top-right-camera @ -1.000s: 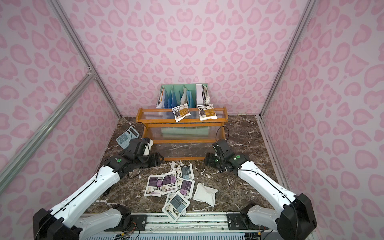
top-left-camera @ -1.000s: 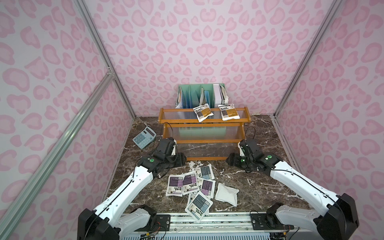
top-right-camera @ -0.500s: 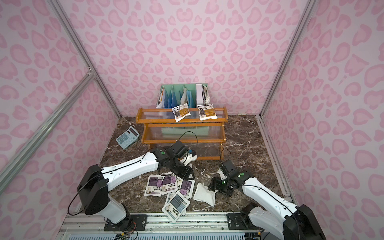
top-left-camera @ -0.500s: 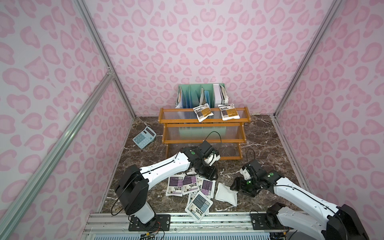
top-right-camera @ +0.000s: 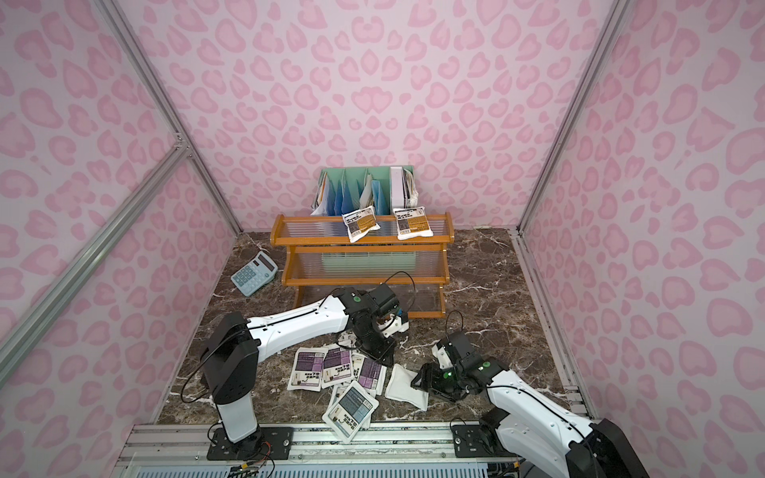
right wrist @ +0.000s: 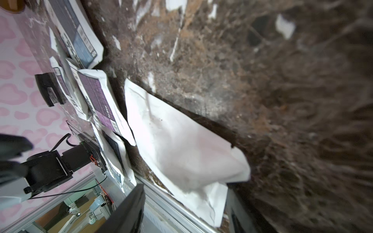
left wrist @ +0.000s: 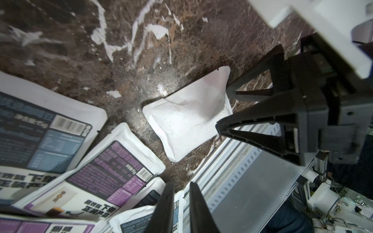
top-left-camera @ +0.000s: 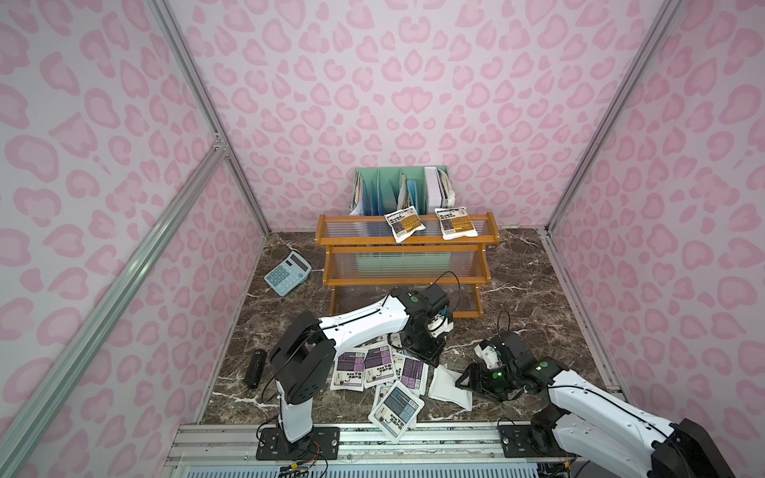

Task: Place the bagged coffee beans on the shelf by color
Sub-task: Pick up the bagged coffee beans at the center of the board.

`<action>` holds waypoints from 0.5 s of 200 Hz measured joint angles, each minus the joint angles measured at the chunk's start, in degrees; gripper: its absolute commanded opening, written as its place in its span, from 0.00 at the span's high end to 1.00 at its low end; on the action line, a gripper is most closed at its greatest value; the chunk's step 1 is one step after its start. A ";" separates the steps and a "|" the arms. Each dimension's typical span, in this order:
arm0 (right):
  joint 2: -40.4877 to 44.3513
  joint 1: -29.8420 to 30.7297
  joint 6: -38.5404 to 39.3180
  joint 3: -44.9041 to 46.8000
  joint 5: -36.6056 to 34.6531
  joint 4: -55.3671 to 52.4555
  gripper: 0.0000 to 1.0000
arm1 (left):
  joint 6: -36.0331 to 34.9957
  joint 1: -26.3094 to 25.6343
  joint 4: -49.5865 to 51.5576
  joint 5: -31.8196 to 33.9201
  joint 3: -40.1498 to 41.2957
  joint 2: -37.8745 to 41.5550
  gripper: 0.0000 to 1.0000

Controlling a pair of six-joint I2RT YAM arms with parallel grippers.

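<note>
The orange-brown shelf (top-left-camera: 405, 241) stands at the back with two yellow-orange bagged coffee beans (top-left-camera: 405, 223) (top-left-camera: 455, 222) on its top tier. A heap of purple (top-left-camera: 378, 366) and grey-blue (top-left-camera: 397, 407) pouches lies on the marble near the front. My left gripper (left wrist: 181, 184) points down at the heap's right edge (top-left-camera: 430, 359), its fingers almost together, empty, above the pouches. A white face-down pouch (top-left-camera: 449, 389) lies right of the heap. My right gripper (top-left-camera: 461, 383) is open, its fingers either side of that pouch's near end (right wrist: 177, 145).
A light-blue calculator (top-left-camera: 287, 273) lies left of the shelf and a mint-green file rack (top-left-camera: 399, 196) stands behind it. A small black object (top-left-camera: 254, 368) lies at the front left. The metal base rail (top-left-camera: 372, 438) runs along the front edge, close to the pouches.
Both arms left the shelf front and came down to the heap. The left jaws narrowed, empty, above the pouches. The right gripper moved to the white pouch, narrowing slightly.
</note>
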State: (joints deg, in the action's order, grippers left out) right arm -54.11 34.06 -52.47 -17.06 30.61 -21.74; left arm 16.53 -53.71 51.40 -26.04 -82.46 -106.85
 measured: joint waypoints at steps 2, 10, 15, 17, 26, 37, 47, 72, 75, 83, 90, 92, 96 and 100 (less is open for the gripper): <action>0.02 0.00 -0.02 0.11 0.11 0.28 0.35 | 0.02 -0.11 0.20 0.02 0.00 -0.22 0.88; 0.07 0.02 -0.04 0.37 0.26 1.09 0.35 | 0.00 -0.31 0.74 0.04 0.00 -0.85 0.92; 0.04 0.02 -0.07 0.50 0.28 1.57 0.35 | 0.02 -0.28 0.98 0.11 0.02 -1.36 0.94; 0.02 0.02 -0.07 0.55 0.28 1.73 0.35 | 0.02 -0.26 1.07 0.20 0.02 -1.62 0.94; -0.17 0.02 -0.04 0.57 0.26 2.27 0.35 | 0.00 -0.17 1.20 0.44 0.15 -2.91 0.98; -0.63 0.04 0.00 0.42 0.20 2.67 0.36 | -0.04 -0.11 1.42 0.63 0.20 -4.59 1.00; -1.29 0.04 0.17 0.11 0.02 2.89 0.36 | -0.20 -0.09 1.62 1.07 0.20 -6.01 1.00; -3.56 0.04 0.85 -0.98 -0.44 4.02 0.37 | -0.96 -0.20 2.60 1.53 -0.42 -8.52 1.00; -3.80 0.04 1.03 -1.14 -0.46 4.20 0.37 | -1.20 -0.20 2.78 1.60 -0.74 -8.90 1.00; -4.50 0.07 1.36 -1.51 -0.59 4.66 0.37 | -1.66 -0.22 3.08 1.60 -1.62 -9.70 1.00; -5.03 0.07 1.62 -1.77 -0.76 5.05 0.38 | -1.90 -0.24 3.06 1.62 -2.25 -10.16 1.00; -5.14 0.07 1.68 -1.81 -0.83 5.09 0.38 | -1.99 -0.24 3.04 1.60 -2.45 -10.32 1.00; -5.40 0.07 1.79 -1.95 -1.03 5.29 0.39 | -2.19 -0.24 3.04 1.62 -2.75 -10.60 1.00; -5.66 0.07 1.90 -2.05 -1.18 5.46 0.39 | -2.43 -0.26 3.06 1.64 -2.99 -10.86 1.00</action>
State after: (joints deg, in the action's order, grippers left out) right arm -59.77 34.13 -50.57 -19.11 29.43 -16.27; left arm 14.11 -53.98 54.46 -24.40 -85.45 -117.71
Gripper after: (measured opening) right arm 0.621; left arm 0.053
